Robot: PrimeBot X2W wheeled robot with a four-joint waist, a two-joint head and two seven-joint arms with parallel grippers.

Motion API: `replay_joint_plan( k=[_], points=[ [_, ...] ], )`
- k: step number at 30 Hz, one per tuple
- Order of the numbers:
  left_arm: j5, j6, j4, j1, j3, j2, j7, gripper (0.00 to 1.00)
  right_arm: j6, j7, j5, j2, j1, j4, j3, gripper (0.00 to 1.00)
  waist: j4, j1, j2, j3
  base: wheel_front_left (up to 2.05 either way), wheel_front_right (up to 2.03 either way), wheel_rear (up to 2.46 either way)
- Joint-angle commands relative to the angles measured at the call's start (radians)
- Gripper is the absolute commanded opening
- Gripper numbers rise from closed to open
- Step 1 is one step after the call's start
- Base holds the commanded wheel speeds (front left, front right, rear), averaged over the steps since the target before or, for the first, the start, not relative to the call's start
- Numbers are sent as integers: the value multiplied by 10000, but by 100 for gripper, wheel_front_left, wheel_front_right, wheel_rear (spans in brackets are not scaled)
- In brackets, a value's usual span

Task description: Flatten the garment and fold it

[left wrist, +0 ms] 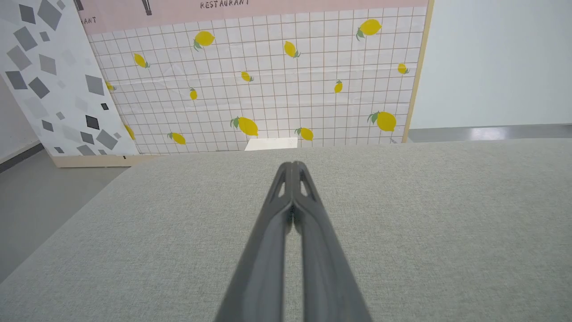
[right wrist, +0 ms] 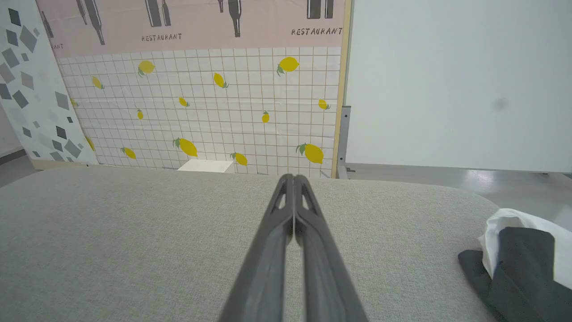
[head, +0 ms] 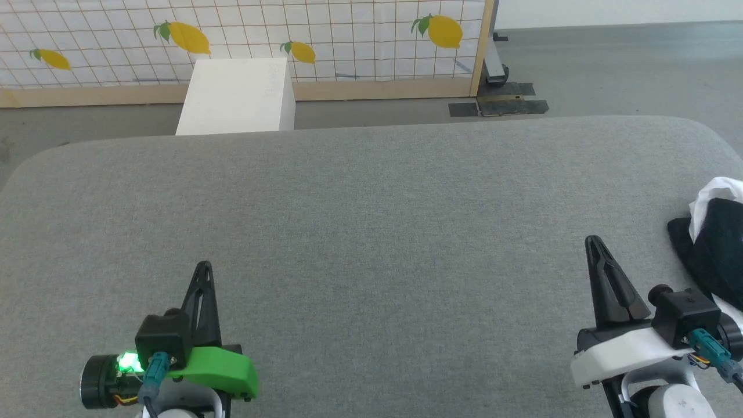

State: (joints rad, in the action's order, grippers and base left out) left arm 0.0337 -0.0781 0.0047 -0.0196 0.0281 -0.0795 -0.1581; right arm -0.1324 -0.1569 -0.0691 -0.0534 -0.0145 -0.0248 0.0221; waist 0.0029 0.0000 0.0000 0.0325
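Observation:
The garment (head: 711, 244) lies bunched at the right edge of the grey padded table (head: 371, 220), white cloth under a black sleeve, partly cut off by the frame. In the right wrist view the garment (right wrist: 523, 264) sits low on the right, apart from the fingers. My right gripper (head: 593, 241) is shut and empty, a short way left of the garment, fingertips pressed together (right wrist: 293, 179). My left gripper (head: 204, 267) rests near the front left of the table, shut on nothing, tips together (left wrist: 292, 165).
A white box (head: 235, 96) stands on the floor behind the table's far edge. Behind it runs a tiled lemon-print screen (head: 290, 35) with a wooden base. A metal stand foot (head: 499, 96) sits on the grey floor at the back right.

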Motion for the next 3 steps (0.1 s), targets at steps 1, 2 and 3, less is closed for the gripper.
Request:
replay_joint_plan(
  k=[1, 2, 3],
  points=[
    [-68, 114, -16, 76, -30, 53, 78, 0, 7, 73, 77, 13, 60, 65, -29, 0, -1, 0, 0, -6, 0, 0, 0],
    [-71, 122, -16, 77, -33, 55, 96, 0, 7, 91, 85, 13, 61, 67, -31, 0, -1, 0, 0, -10, 0, 0, 0],
    [-75, 132, -17, 79, -37, 59, 118, 0, 7, 113, 94, 14, 62, 70, -34, 0, -1, 0, 0, -15, 0, 0, 0]
  ],
)
